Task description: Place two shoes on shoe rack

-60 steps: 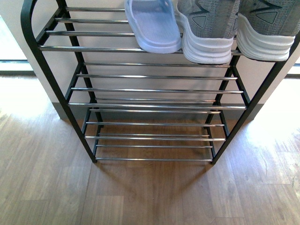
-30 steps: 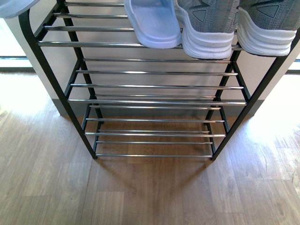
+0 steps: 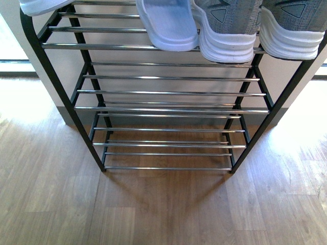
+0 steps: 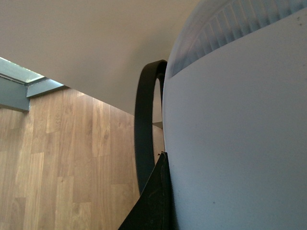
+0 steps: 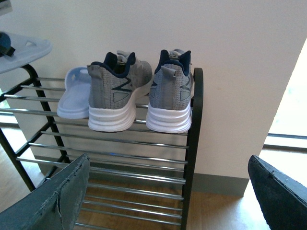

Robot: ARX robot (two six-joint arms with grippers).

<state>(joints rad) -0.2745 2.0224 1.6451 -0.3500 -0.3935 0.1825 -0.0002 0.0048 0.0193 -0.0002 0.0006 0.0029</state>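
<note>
Shoes were the subject of inspection: a pair of grey knit sneakers with thick white soles and navy collars (image 5: pixel 139 91) stood heels outward on the upper tier of the tall black-framed shoe rack with thin silver rod shelves (image 3: pixel 168 108), at its right-hand end. One pale blue rubber slide (image 3: pixel 166 23) lay just beside the left sneaker, touching or nearly touching it. The second pale blue rubber slide (image 3: pixel 43 5) was held above the rack's left end, over the curved black side frame (image 4: pixel 144 124), and was not yet seated on the rods.

In the left wrist view this slide filled most of the frame, its ribbed sole edge uppermost, with a dark part of the left pincer (image 4: pixel 153 201) against it. The pincer was judged to be clamped on the slide, the shoe being carried aloft. The right pincer (image 5: pixel 168 191) stood with its two dark fingers (image 5: pixel 53 201) wide apart, holding nothing, facing the rack from some way off.

Recommendation for the step in hand: bring the slide inward, clear of the side frame, level its sole across at least two rods beside its mate, and lower until it bears weight before releasing. A release over the frame edge risks the shoe tipping off to the wooden floor (image 3: pixel 163 214).

No brand name or legible writing was found; the sneakers bore only a dark angular side marking and a triangular heel patch.
</note>
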